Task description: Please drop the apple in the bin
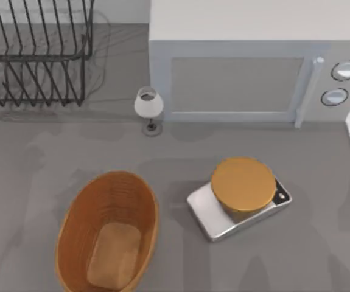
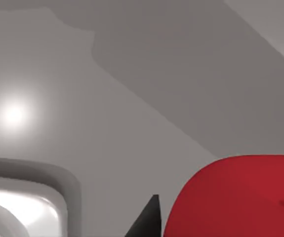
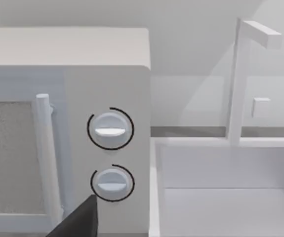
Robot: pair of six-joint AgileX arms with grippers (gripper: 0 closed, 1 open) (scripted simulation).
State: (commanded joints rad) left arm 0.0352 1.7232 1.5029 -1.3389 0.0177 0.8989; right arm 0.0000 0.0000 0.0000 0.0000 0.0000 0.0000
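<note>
Left wrist view is showing the apple (image 2: 240, 197) close against the left gripper's fingertip (image 2: 146, 222); grasp unconfirmed, I cannot tell. Bin (image 1: 77, 213) is waiting front-left; center above before releasing.

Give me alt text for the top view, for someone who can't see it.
An oval woven bin sits empty at the lower left of a grey table, with a silver scale carrying an orange-tan disc to its right. Behind stand a white microwave, a small stemmed glass and a black wire rack.
</note>
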